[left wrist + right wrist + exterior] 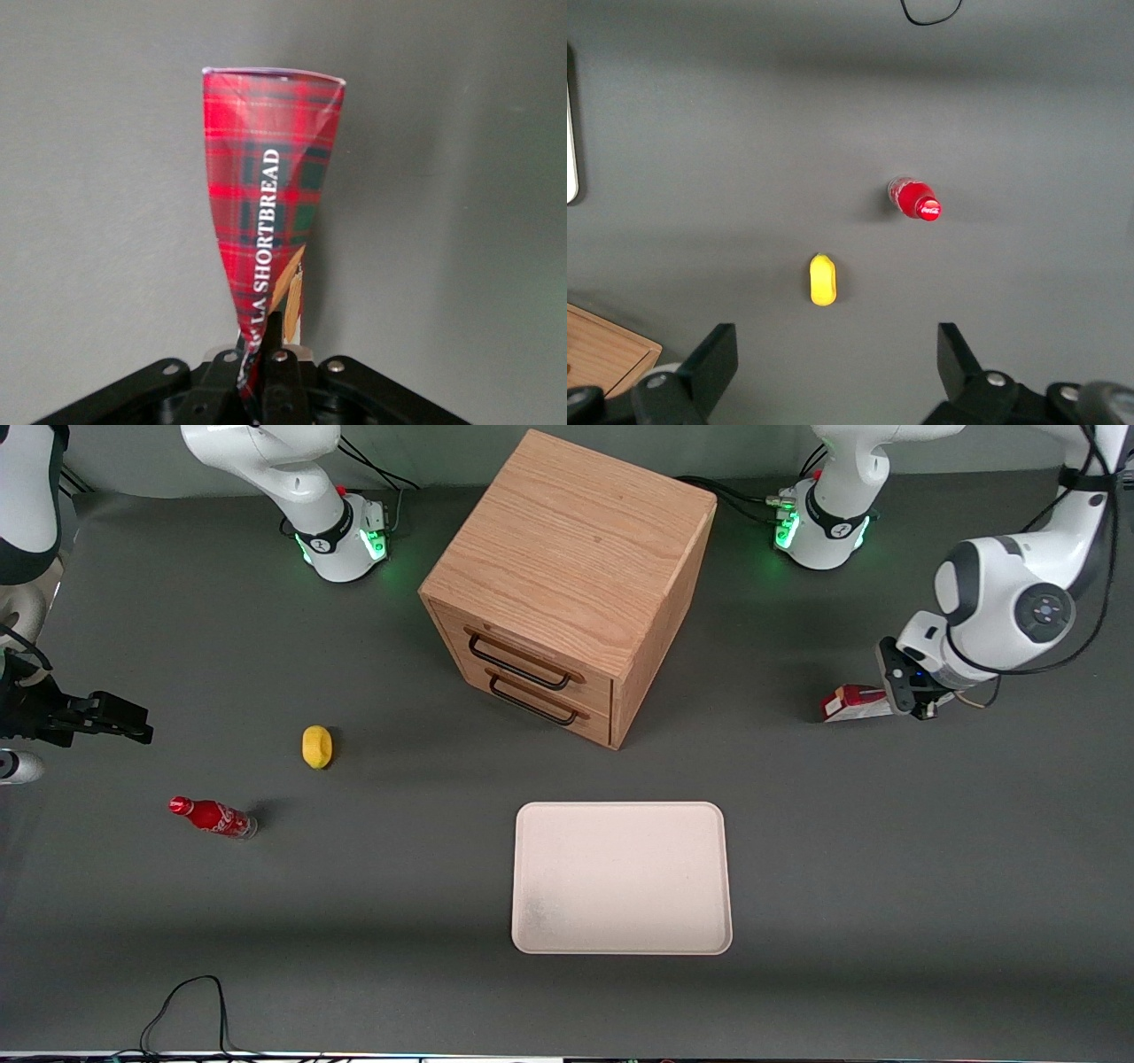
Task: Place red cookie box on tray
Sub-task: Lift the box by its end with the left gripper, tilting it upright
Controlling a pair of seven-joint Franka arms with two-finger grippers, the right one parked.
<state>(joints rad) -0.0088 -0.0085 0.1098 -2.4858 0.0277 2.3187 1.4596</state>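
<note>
Toward the working arm's end of the table, the red cookie box (852,702) is held above the grey table (886,850), with the gripper (912,695) at one end of it. From the wrist camera the box (266,204) shows its tartan face and white lettering, and the fingers (276,341) are pinched on its near end, holding it. Nearer the front camera, the cream tray (622,878) sits flat with nothing on it, well apart from the box. Farther from that camera than the tray stands a wooden drawer cabinet (567,584), both drawers shut. Toward the parked arm's end are a small red bottle (213,817) standing upright and a yellow lemon (317,746).
</note>
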